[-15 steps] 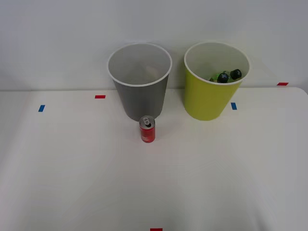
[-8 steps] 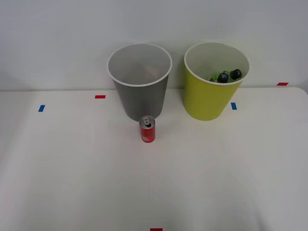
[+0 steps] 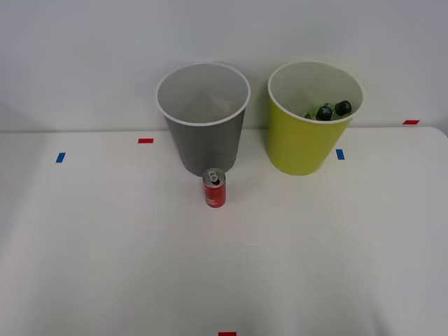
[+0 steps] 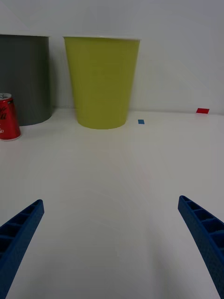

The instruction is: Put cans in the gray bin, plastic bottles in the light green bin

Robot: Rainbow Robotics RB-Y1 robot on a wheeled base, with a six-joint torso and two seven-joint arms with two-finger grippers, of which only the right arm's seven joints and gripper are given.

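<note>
On the white table (image 3: 105, 245), a red can (image 3: 215, 188) is seen standing upright just in front of the gray bin (image 3: 204, 133), close to its base and apart from it. The light green bin (image 3: 308, 140) is set beside the gray one, to the right in the front view, against the wall. Inside the light green bin, plastic bottles (image 3: 329, 110) with dark caps are seen lying against the far inner wall. Small red and blue tape marks (image 3: 145, 141) are stuck on the tabletop. In the right wrist view, the right gripper (image 4: 112, 243) is held low over the bare table with its blue ribbed fingers (image 4: 18, 233) spread wide, nothing gripped between them; the can (image 4: 8, 117) and both bins are seen well ahead of it.
</note>
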